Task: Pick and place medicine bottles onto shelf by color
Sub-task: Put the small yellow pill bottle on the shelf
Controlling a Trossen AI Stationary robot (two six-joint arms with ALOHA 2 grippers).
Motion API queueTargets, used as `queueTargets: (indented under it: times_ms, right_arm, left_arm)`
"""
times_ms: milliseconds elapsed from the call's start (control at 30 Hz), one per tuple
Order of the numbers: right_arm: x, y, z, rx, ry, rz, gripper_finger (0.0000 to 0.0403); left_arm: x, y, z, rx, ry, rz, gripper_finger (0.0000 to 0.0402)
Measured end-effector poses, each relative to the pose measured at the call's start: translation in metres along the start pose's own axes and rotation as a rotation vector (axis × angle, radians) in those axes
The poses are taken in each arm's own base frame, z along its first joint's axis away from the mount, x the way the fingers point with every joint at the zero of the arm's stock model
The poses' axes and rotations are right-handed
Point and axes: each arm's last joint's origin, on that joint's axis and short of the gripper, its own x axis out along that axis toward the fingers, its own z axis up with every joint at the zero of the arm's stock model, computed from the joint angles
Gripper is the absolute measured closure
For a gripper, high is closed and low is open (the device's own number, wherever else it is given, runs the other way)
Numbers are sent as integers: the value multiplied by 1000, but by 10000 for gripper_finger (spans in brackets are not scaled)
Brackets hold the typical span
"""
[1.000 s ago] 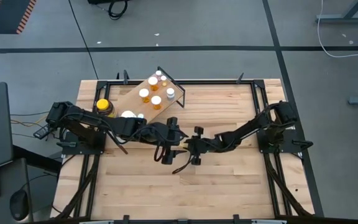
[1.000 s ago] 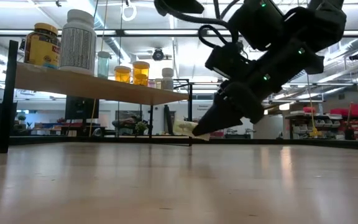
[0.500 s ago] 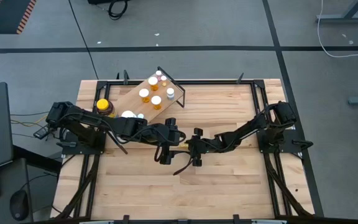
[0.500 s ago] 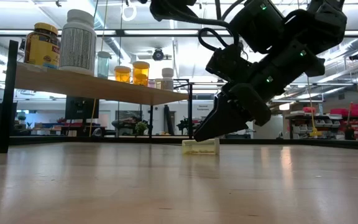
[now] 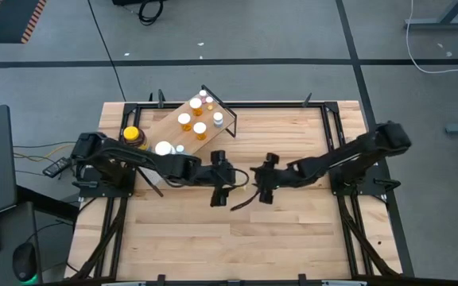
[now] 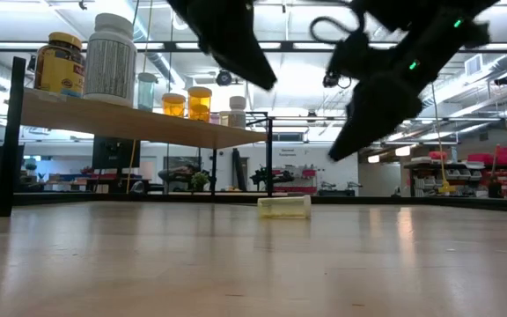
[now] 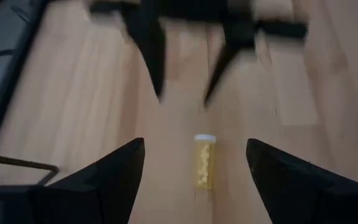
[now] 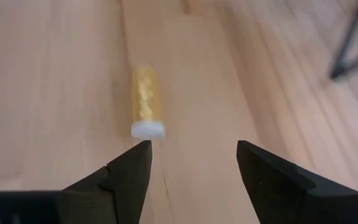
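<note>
Yellow vial [image 7: 204, 160] lies flat, apparently free; left gripper [image 7: 194, 180] spread wide, should straddle mid-body; right gripper [image 8: 191, 180] parted, empty

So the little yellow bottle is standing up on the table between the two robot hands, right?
Not quite. The little yellow bottle is between the left hand and the right hand, but it is lying on its side on the table, not standing up. The low view shows it flat on the wood, and both wrist views agree.
</note>
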Motion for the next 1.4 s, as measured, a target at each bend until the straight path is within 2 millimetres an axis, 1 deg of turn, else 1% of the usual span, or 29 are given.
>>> queueTargets:
  times_ms: [133,233,367,467,600,767,933,1100,1233,1400]
  right_arm:
    - [-32,-10,0,64,30,-16,158]
    - [-53,-14,-2,75,24,-72,158]
    - [-76,-18,-8,89,9,-150,158]
    - [-85,-19,-15,90,-18,-181,157]
    - [-88,-21,-28,100,-34,-192,158]
    - [-84,-24,-42,124,-26,-213,158]
    - [-80,-26,-50,131,-13,-224,158]
    - [-79,-26,-50,133,-15,-223,159]
    - [-79,-26,-50,134,-16,-224,159]
    - [-78,-27,-49,143,-24,-227,159]
  left_arm:
    - [27,1,-10,32,64,-24,111]
    - [39,7,-17,30,103,-73,111]
    - [43,14,-17,-5,104,-152,111]
    - [43,14,-18,-34,107,-159,113]
    - [49,6,-22,-25,139,-170,126]
    - [69,-3,-33,11,175,-179,153]
    - [81,1,-37,1,176,-164,174]
    - [85,1,-36,-3,160,-146,181]
    - [88,-4,-39,12,171,-112,175]
    - [88,-4,-40,11,182,-105,165]
